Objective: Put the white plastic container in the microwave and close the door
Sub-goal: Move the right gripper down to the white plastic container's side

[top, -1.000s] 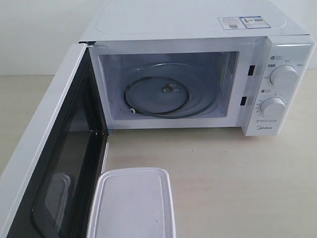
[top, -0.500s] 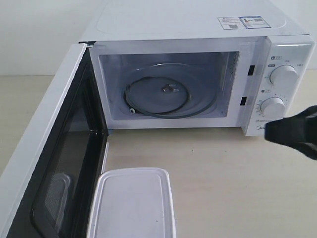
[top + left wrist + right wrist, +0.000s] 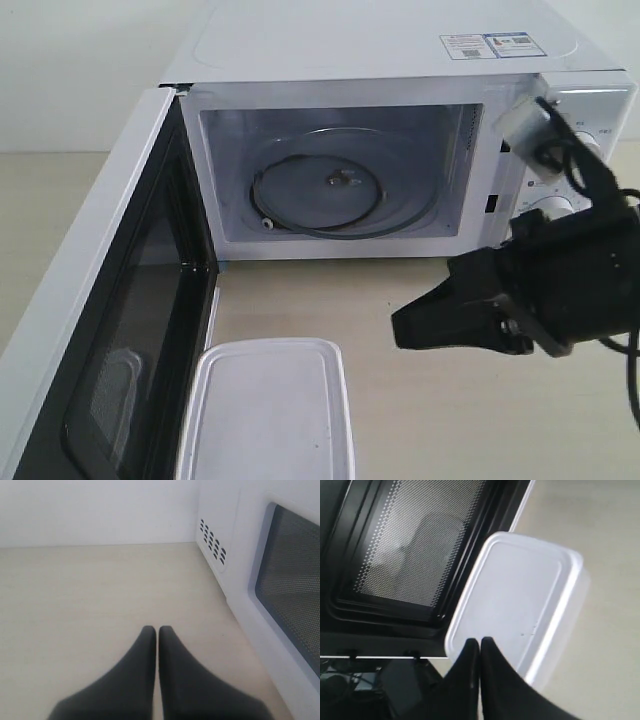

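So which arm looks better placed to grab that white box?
Probably the right: the right claw hangs shut near the white box; the left claw is outside the open door.

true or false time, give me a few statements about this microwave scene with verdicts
1. The door of the microwave is open. True.
2. The white plastic container sits inside the microwave. False: it rests on the table in front of it, by the door.
3. The right gripper is shut, holding nothing. True.
4. The left gripper grips the door handle. False: it is shut and empty, beside the microwave.
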